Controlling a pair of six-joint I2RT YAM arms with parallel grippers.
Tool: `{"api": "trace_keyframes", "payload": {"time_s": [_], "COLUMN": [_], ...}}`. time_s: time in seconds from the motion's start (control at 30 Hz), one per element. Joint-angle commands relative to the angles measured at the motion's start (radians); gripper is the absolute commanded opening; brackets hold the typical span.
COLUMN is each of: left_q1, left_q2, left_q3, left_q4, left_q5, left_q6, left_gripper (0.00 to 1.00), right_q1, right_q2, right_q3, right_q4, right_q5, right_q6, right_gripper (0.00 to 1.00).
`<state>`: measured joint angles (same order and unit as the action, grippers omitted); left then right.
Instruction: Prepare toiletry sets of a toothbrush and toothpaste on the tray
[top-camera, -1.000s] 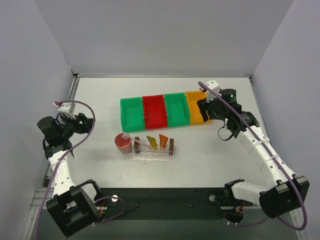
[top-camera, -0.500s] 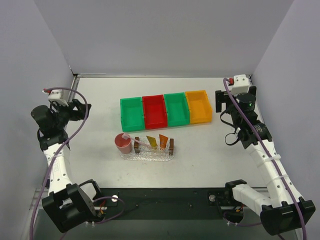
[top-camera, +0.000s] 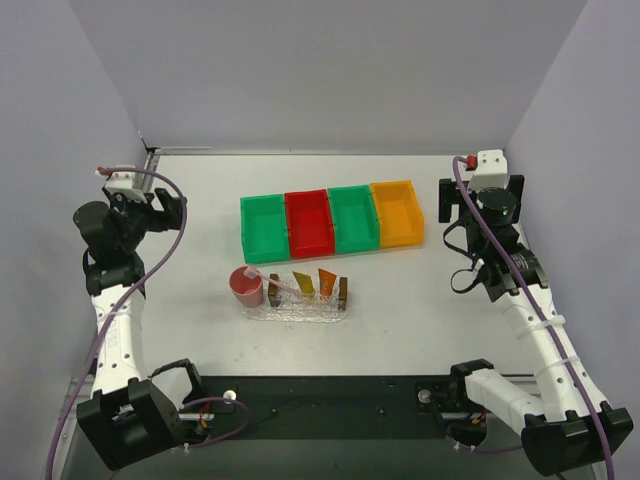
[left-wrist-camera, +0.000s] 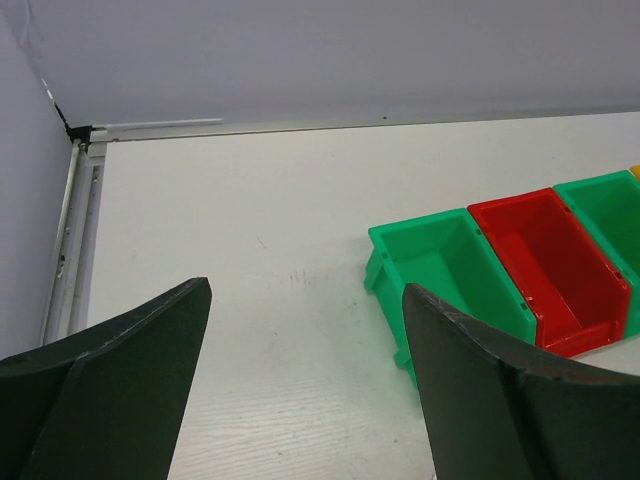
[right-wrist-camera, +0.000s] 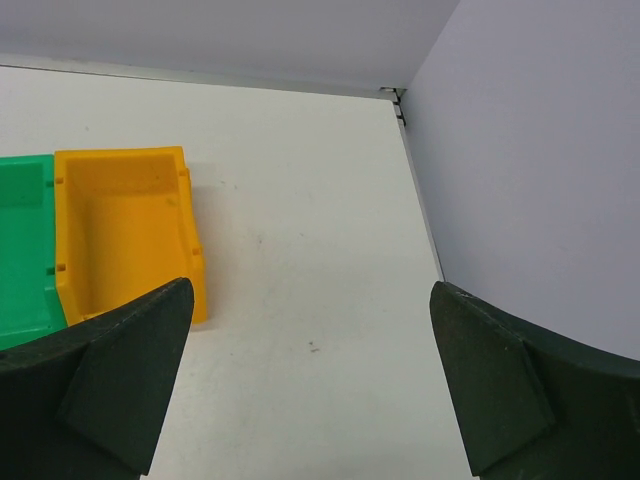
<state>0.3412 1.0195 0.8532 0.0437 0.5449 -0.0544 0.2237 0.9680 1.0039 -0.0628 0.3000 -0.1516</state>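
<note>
Gaping wide (both), left end effector (left-wrist-camera: 305, 290) and right end effector (right-wrist-camera: 310, 288) hover above the table (top-camera: 320, 172).

A row of four bins (top-camera: 330, 222) crosses the middle of the counter (top-camera: 430, 300). Just in front stand the tray (top-camera: 300, 311) and a pink cup (top-camera: 246, 289) (at the tray's left end), leaving a thin lane between. Bare counter runs from these to both side walls. The left fingers (left-wrist-camera: 110, 380), spread, frame bare counter beside the green bin (left-wrist-camera: 440, 270). The right fingers (right-wrist-camera: 110, 370) frame it between the orange bin (right-wrist-camera: 120, 230) and the right wall (right-wrist-camera: 530, 150).
</note>
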Motion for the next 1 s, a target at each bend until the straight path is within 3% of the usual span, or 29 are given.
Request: {"api": "trace_keyframes", "payload": {"time_s": [0.0, 0.97], "left_q1": [-0.014, -0.045], "left_q2": [-0.038, -0.055], "left_q3": [0.010, -0.005], "left_q4": [0.015, 0.030], "left_q5": [-0.039, -0.065], "left_q6": [0.010, 0.037], "left_gripper": [0.88, 0.89], "right_q1": [-0.001, -0.003], "right_q2": [-0.029, -0.025], "right_q3": [0.001, -0.011], "right_q4": [0.055, 0.078], "right_q5": [0.042, 0.042], "right_q6": [0.006, -0.017], "right_gripper": [0.99, 0.99]}}
